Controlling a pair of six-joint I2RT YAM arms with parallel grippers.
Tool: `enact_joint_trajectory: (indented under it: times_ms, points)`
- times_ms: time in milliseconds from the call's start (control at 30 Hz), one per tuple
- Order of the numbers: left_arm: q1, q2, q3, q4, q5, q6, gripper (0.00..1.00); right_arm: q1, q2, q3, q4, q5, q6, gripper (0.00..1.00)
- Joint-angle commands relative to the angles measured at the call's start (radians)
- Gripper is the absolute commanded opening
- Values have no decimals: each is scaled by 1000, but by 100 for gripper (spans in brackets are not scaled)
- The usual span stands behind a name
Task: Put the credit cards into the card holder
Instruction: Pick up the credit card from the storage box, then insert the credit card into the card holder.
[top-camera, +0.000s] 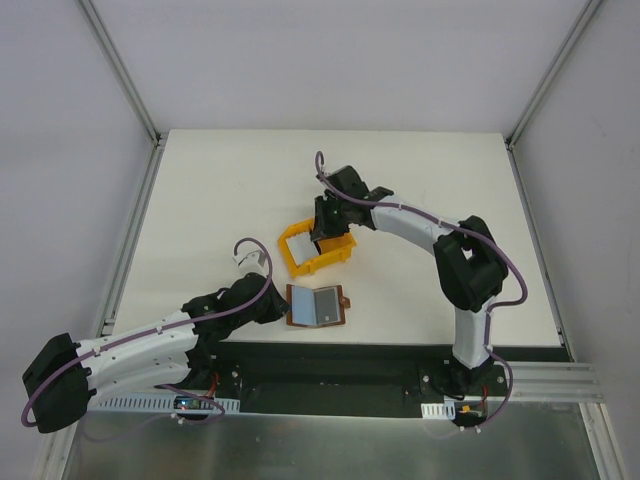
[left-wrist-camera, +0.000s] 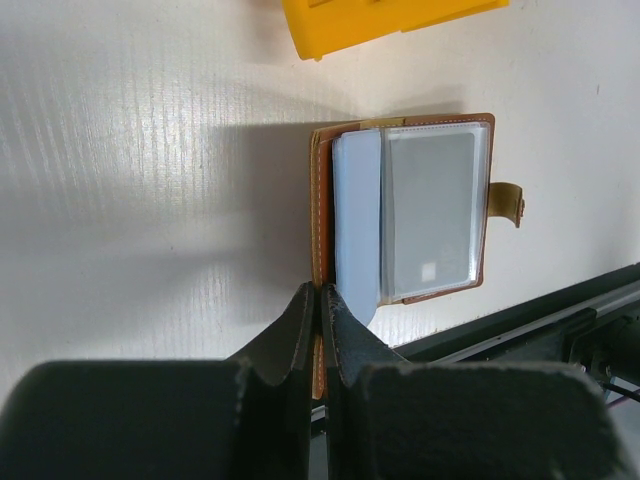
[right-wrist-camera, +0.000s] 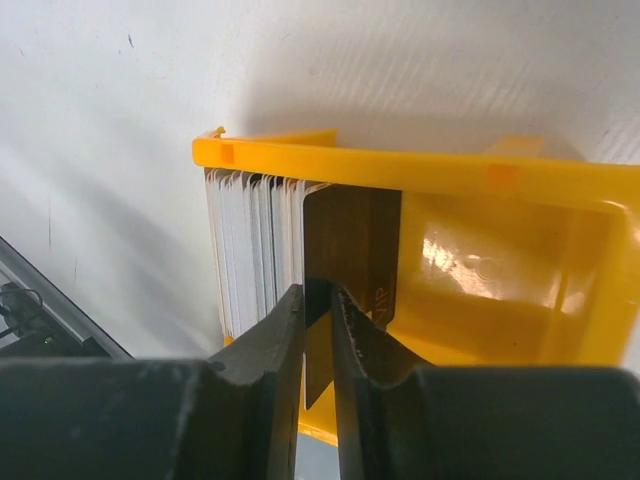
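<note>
The card holder (top-camera: 316, 305) lies open and flat on the table near the front edge, just in front of the yellow bin (top-camera: 287, 250). It has a brown leather border, a grey interior with clear sleeves, and a snap tab (left-wrist-camera: 507, 203) pointing outward. The left gripper (left-wrist-camera: 320, 295) pinches one cover edge.

The credit cards (right-wrist-camera: 250, 250) stand on edge, packed together at one end of the bin. The outermost card (right-wrist-camera: 350, 240) appears dark, possibly from shadow. It sits between the closing fingers of the right gripper (right-wrist-camera: 318, 295).

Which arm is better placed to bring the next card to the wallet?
Right. The right gripper is inside the bin, jaws closing on a dark card. The left gripper is shut on the edge of the wallet, so it is busy keeping it open.
</note>
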Motion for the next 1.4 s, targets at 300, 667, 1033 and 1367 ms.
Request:
enact_joint_trajectory:
  times_ms: [300, 667, 1033, 1367]
  points:
    - [-11, 13, 25, -16, -15, -1, 0, -5, -108, 68, -104, 155, -92, 0]
    - [-11, -6, -35, -16, -12, -44, 0, -6, -355, -84, -8, 164, -54, 0]
    - [-11, -26, -64, -16, -10, -71, 0, 87, -712, -645, 359, 77, 285, 0]
    - [-11, -26, -61, -16, -6, -88, 0, 287, -697, -849, 588, 204, 475, 0]
